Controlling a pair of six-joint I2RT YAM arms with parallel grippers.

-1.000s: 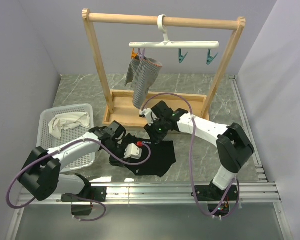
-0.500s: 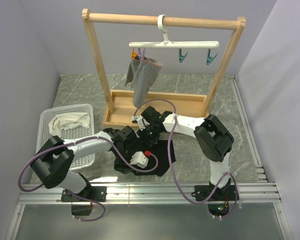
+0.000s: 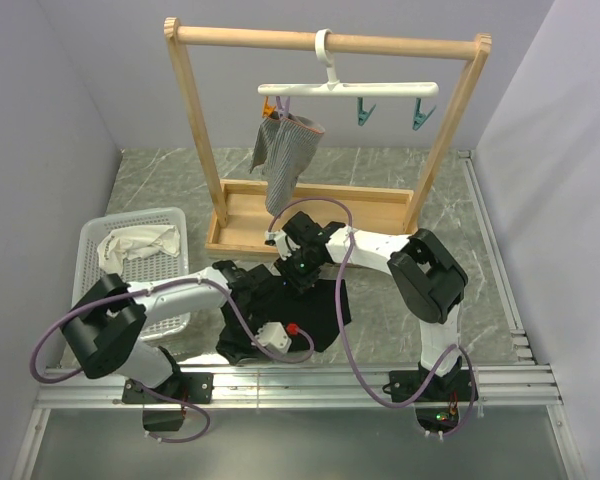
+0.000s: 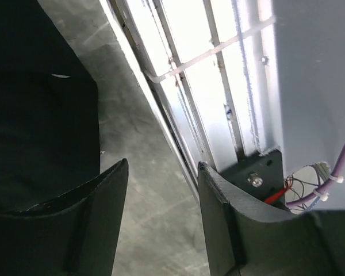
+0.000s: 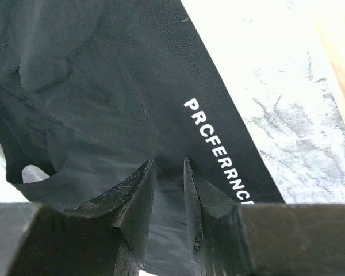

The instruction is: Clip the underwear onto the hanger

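From above, the underwear (image 3: 325,308) is seen spread on the marble table (image 3: 380,170), in front of the wooden rack (image 3: 195,130). The hanger (image 3: 380,89) is hooked over the rack's top bar, well apart from the underwear. A grey striped garment (image 3: 285,150) is held at its left end beside the orange clip (image 3: 270,105), and two teal clips (image 3: 365,113) hang further right. A white basket (image 3: 175,215) with a cream cloth (image 3: 130,245) in it stands at the left. The right gripper (image 3: 298,272) is set down on the far edge of the underwear, and the left gripper (image 3: 248,345) lies at its near left edge (black on black, so neither jaw state can be read from here).

In the left wrist view, the left gripper (image 4: 163,167) is shown with its fingers (image 4: 103,218) spread apart and only bare table between them. The underwear lies just beside the left-hand finger, and the metal rail (image 4: 190,69) at the table's near edge is seen beyond.

In the right wrist view, the right gripper (image 5: 168,164) is drawn nearly together, with the underwear lying flat beneath the narrow gap. White lettering (image 5: 218,149) is seen on the waistband just beside the fingers.
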